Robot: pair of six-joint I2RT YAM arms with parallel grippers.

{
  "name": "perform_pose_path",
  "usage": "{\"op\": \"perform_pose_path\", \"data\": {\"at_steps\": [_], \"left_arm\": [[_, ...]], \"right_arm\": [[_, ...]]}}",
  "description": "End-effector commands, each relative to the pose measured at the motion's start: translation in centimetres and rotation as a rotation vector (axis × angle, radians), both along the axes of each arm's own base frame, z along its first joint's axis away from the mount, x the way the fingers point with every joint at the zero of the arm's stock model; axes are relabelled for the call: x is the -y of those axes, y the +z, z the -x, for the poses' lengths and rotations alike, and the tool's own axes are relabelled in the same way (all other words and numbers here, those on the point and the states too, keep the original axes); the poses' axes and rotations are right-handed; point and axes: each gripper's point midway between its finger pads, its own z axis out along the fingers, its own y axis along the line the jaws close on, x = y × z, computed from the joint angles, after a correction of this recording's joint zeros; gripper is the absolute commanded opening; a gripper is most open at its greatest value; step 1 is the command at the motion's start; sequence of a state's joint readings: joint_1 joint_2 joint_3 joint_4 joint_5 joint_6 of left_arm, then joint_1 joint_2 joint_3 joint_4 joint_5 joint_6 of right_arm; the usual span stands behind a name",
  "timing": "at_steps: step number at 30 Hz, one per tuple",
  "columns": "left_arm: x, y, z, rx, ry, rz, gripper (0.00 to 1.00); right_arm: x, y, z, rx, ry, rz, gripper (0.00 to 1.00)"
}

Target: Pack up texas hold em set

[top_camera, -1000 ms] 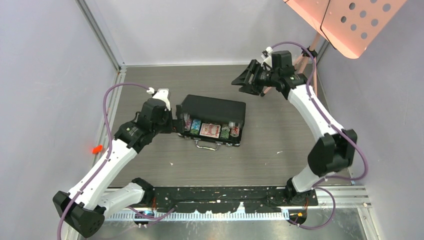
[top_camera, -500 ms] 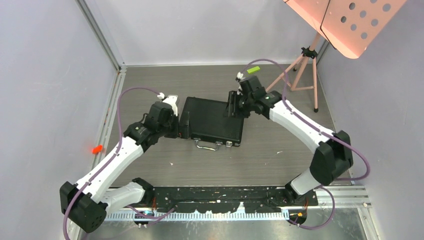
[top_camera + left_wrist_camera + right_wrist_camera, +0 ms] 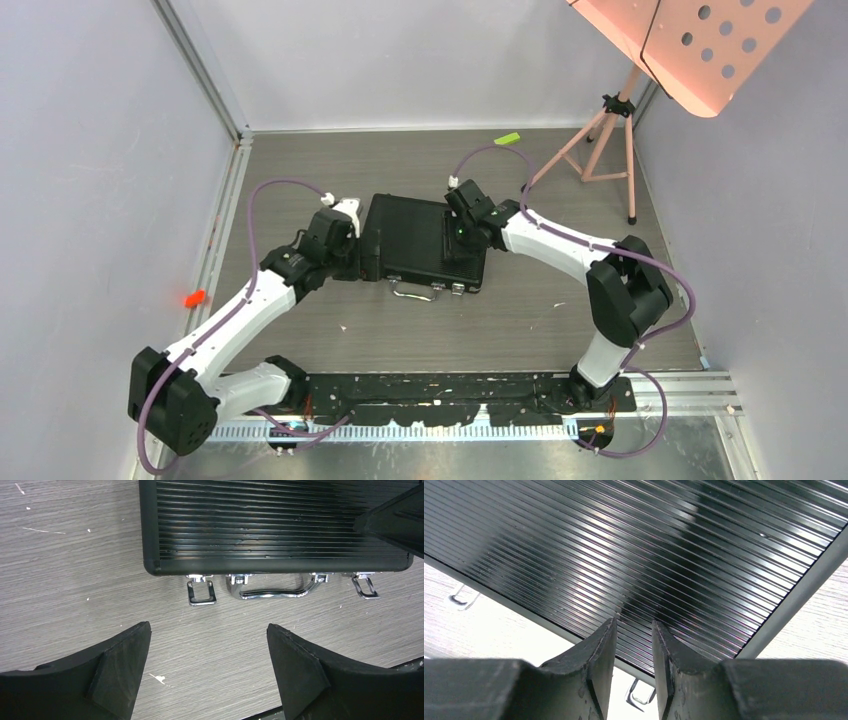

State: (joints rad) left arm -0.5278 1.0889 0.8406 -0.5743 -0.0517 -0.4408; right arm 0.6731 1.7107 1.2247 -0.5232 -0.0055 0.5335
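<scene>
The black briefcase [image 3: 420,240] of the texas hold em set lies shut on the table, ribbed lid [image 3: 649,545] down, so the chips, cards and dice are hidden. Its metal handle [image 3: 272,592] and silver latch loops [image 3: 201,591] stick out along the front edge. My right gripper [image 3: 462,240] is over the lid near its right front corner. Its fingertips [image 3: 634,622] stand a narrow gap apart with nothing between them. My left gripper [image 3: 354,250] is at the case's left end, jaws wide open [image 3: 208,627] over bare table in front of the handle.
A pink tripod stand [image 3: 605,150] with a pink perforated panel [image 3: 690,40] is at the back right. A small green block [image 3: 507,138] lies at the back of the table. A small red object [image 3: 194,298] sits by the left wall.
The lid was up with chips and cards showing; now it is down. My right arm swung from the back right onto the lid and its jaws narrowed. The left arm shifted slightly.
</scene>
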Motion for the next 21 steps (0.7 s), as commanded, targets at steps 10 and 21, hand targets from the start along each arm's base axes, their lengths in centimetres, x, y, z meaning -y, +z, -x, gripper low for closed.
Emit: {"op": "perform_pose_path", "data": {"at_steps": [10,21], "left_arm": [[1.8,0.0,-2.5,0.035,-0.023,0.034,0.36],[1.7,-4.9,-2.7,-0.073,0.024,-0.008,0.00]], "right_arm": [[3.4,-5.5,2.5,-0.065,-0.044,0.173,0.18],[3.5,-5.0,2.5,-0.053,-0.044,0.171,0.17]]}}
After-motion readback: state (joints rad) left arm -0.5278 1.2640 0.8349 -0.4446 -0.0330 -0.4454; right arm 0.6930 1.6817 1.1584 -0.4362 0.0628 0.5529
